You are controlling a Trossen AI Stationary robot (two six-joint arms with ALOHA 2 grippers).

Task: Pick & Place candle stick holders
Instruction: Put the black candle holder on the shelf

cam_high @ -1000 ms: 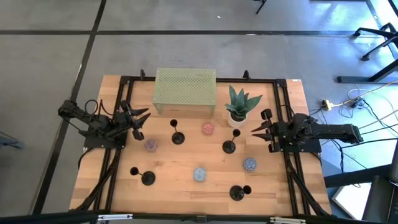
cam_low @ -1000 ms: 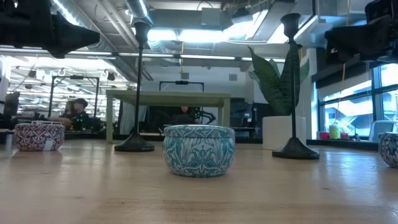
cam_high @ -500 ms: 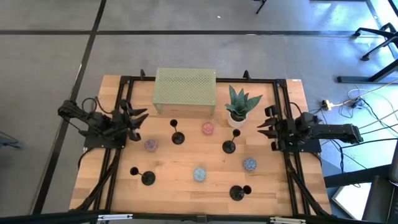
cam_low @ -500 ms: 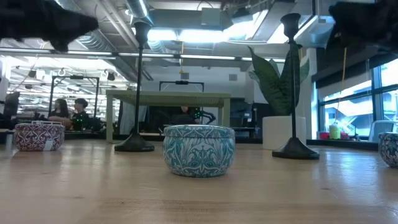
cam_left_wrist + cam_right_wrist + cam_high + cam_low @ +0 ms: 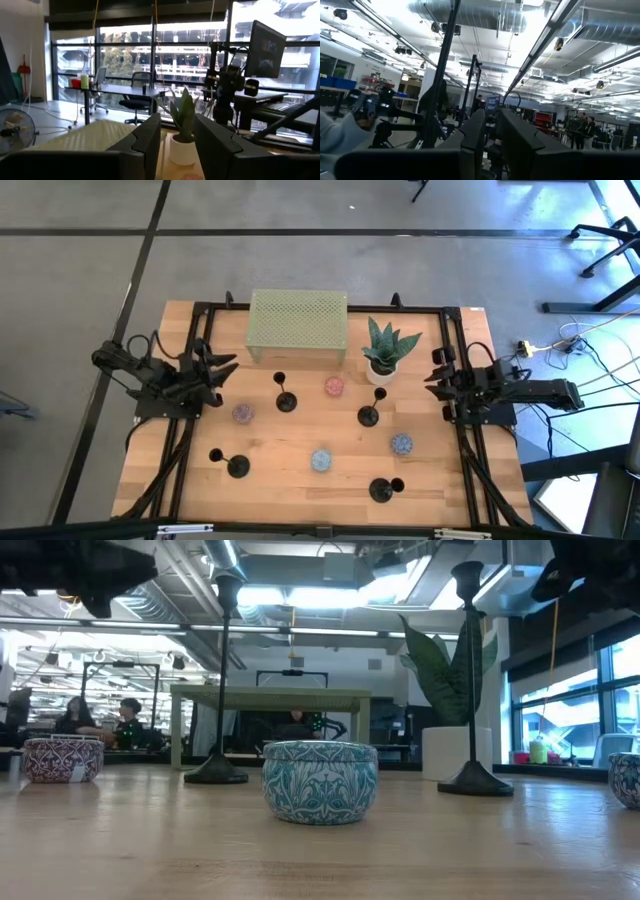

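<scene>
Several black candle stick holders stand upright on their round bases on the wooden table: two in the middle (image 5: 285,401) (image 5: 368,416) and two near the front (image 5: 237,467) (image 5: 380,490). Two of them (image 5: 223,680) (image 5: 471,680) show in the low view. My left gripper (image 5: 228,370) hangs at the table's left edge, raised and pointing inward. Its fingers (image 5: 150,135) stand a little apart with nothing between them. My right gripper (image 5: 430,376) hangs at the right edge, tipped upward. A narrow gap shows at its tip (image 5: 491,117), with nothing in it.
A green perforated box (image 5: 297,327) and a potted plant (image 5: 382,350) stand at the back. Small patterned tins (image 5: 333,386) (image 5: 242,413) (image 5: 320,460) (image 5: 401,444) sit among the holders. Black frame rails (image 5: 185,450) run along both sides of the table.
Both grippers have risen. The right one has tipped its fingers upward and drawn back toward the table's right edge. The left one has rolled a little at the left edge. The holders and tins have kept their places.
</scene>
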